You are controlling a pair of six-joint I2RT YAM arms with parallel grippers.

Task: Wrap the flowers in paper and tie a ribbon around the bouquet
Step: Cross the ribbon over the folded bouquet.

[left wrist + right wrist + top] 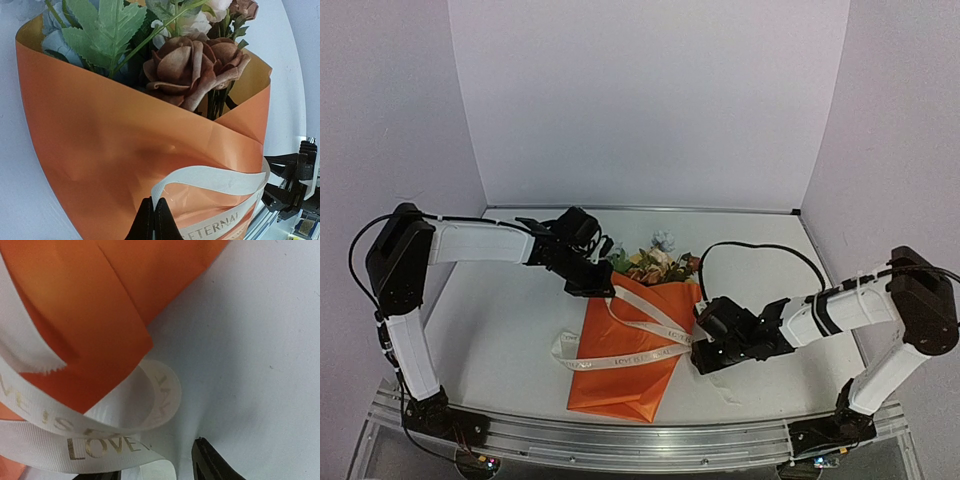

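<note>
The bouquet lies on the white table, an orange paper (625, 375) cone with its flowers (658, 262) pointing to the back. The cream ribbon (620, 358) crosses the cone in two strands. My left gripper (604, 286) sits at the cone's upper left edge. In the left wrist view it (153, 212) is shut on the ribbon (215, 179), over the paper (100, 130) and below the flowers (192, 65). My right gripper (700, 338) is at the cone's right edge. There it (155, 470) stands open with a ribbon (100, 445) loop between its fingers (212, 465), beside the paper (90, 315).
A black cable (760, 248) arcs over the table behind the right arm. An aluminium rail (640, 440) runs along the near edge by the arm bases. White walls close in the back and both sides.
</note>
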